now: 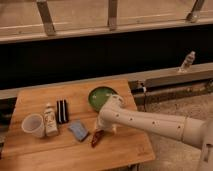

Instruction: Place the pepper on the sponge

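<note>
The pepper [95, 138] is a slim dark red chili lying on the wooden table [75, 150], just right of the sponge [78, 130], a small blue-grey pad. My gripper [101, 126] sits at the end of the white arm, directly above the pepper's upper end and to the right of the sponge. The arm's wrist covers the fingers.
A green bowl [100, 96] stands behind the gripper. A black block with pale stripes [62, 111], a small bottle [49, 121] and a white cup [33, 125] stand on the left side. A clear bottle [187, 61] stands on the ledge at the right.
</note>
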